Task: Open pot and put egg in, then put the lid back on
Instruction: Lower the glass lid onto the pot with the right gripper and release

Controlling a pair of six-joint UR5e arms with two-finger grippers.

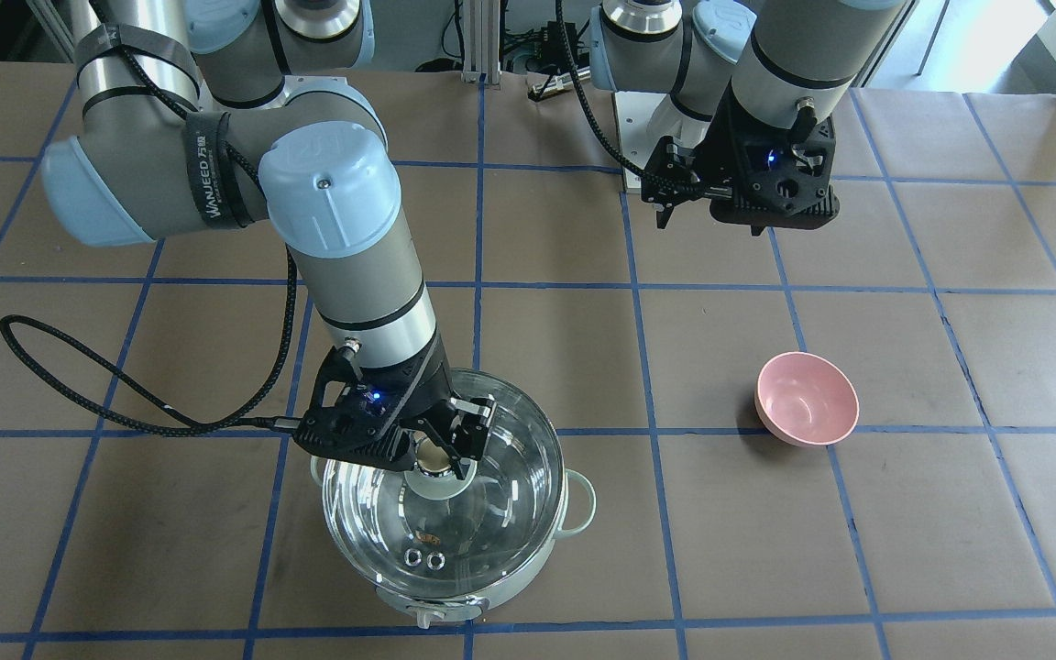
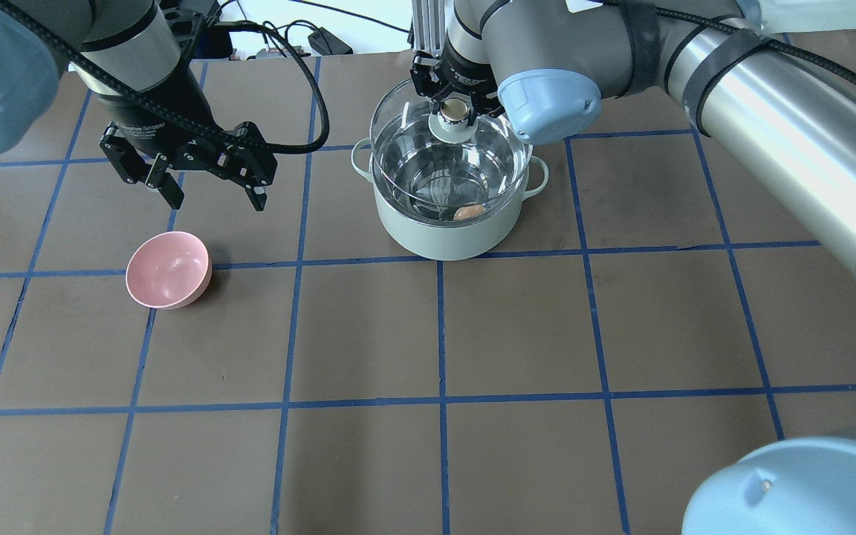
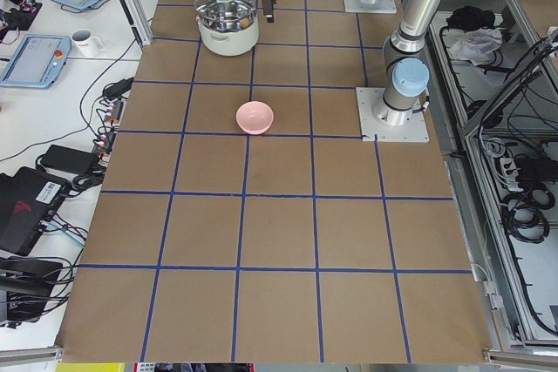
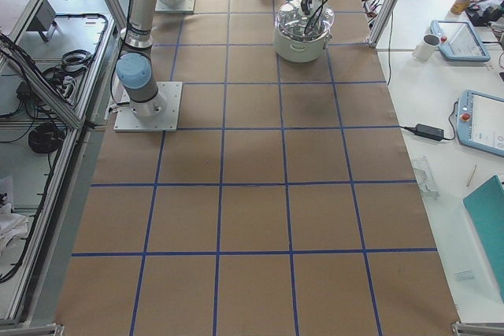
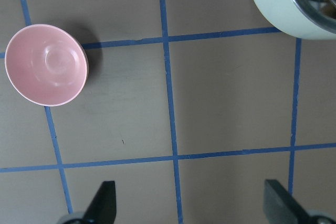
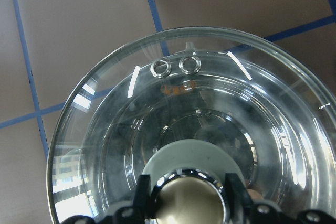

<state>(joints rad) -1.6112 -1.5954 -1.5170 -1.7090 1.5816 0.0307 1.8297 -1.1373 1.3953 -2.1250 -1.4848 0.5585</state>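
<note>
The mint-green pot (image 2: 443,238) stands at the far middle of the table. The tan egg (image 2: 469,212) lies inside it, against the near wall. My right gripper (image 2: 454,111) is shut on the beige knob (image 6: 189,198) of the glass lid (image 2: 398,111). It holds the lid tilted over the pot's mouth; I cannot tell whether the lid touches the rim. The front-facing view shows the lid (image 1: 491,513) covering the pot (image 1: 578,509), with the right gripper (image 1: 436,454) on the knob. My left gripper (image 2: 209,189) is open and empty above the table, left of the pot.
A small empty pink bowl (image 2: 168,269) sits on the table just below my left gripper; it also shows in the left wrist view (image 5: 45,64). Brown paper with blue tape lines covers the table (image 2: 517,334).
</note>
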